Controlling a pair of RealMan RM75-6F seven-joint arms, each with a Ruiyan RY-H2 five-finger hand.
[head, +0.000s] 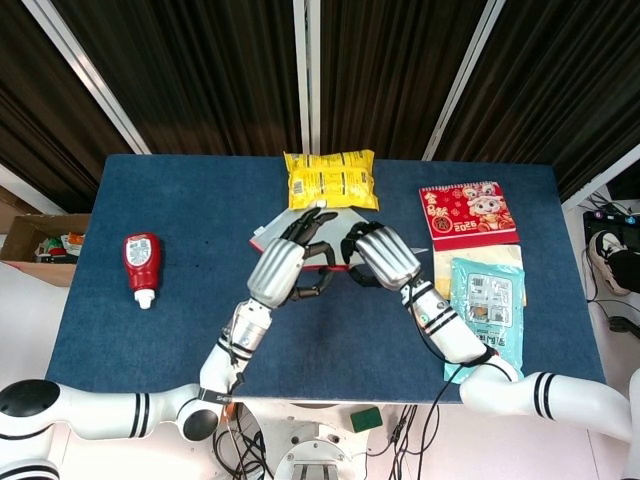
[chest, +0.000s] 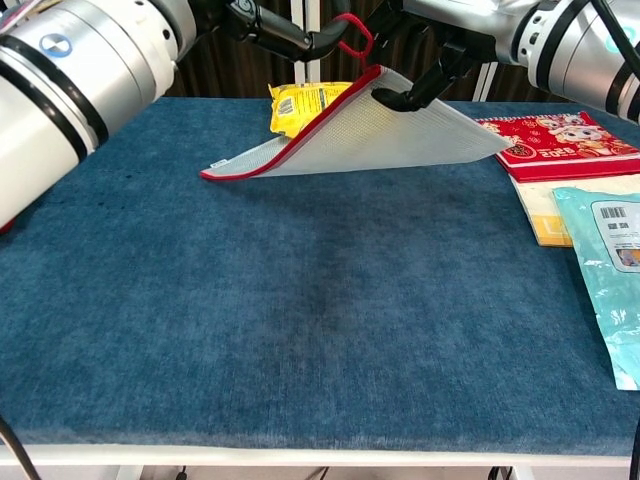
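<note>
Chest and head views both show the mesh pouch (chest: 370, 130), red-edged and translucent, lifted at one corner mid-table; left hand (head: 285, 262) pinches its red pull loop (chest: 345, 32), right hand (head: 380, 255) grips the raised edge.

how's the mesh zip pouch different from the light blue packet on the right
The mesh zip pouch is pale grey mesh with a red edge; the light blue packet is glossy, with a white barcode label. The pouch is tilted, one corner lifted off the table between the left hand and right hand, while the packet lies flat, untouched. The pouch sits mid-table; the packet is at the right edge. Both are flat and soft.
</note>
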